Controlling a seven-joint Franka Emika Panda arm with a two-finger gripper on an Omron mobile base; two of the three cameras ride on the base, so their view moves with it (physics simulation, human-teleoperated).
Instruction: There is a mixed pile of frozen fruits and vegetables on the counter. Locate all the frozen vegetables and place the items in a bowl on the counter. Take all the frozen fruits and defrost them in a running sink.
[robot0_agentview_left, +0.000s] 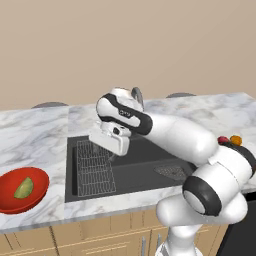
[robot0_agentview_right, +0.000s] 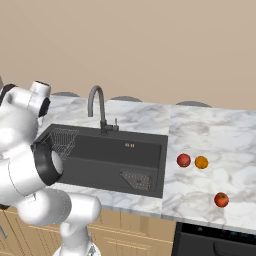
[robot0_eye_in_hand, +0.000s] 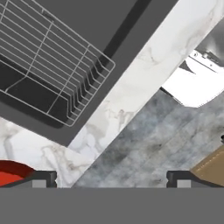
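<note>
Over the sink (robot0_agentview_left: 135, 165), my gripper (robot0_agentview_left: 116, 142) hangs open and empty.
Green wedge (robot0_agentview_left: 23, 188) sits in the bowl (robot0_agentview_left: 37, 197); I should swing right along the worktop (robot0_agentview_right: 210, 135) to the pinkish-red ball (robot0_agentview_right: 183, 160), descending straight.

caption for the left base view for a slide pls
Open gripper over the sink; green wedge in the red bowl.

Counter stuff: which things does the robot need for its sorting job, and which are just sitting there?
For the job: red bowl, green wedge inside it, orange ball, red ball beside it, red ball nearer the front, sink, tap.

Just sitting there: wire rack in the sink, wooden cupboards, dark panel under the counter.
</note>
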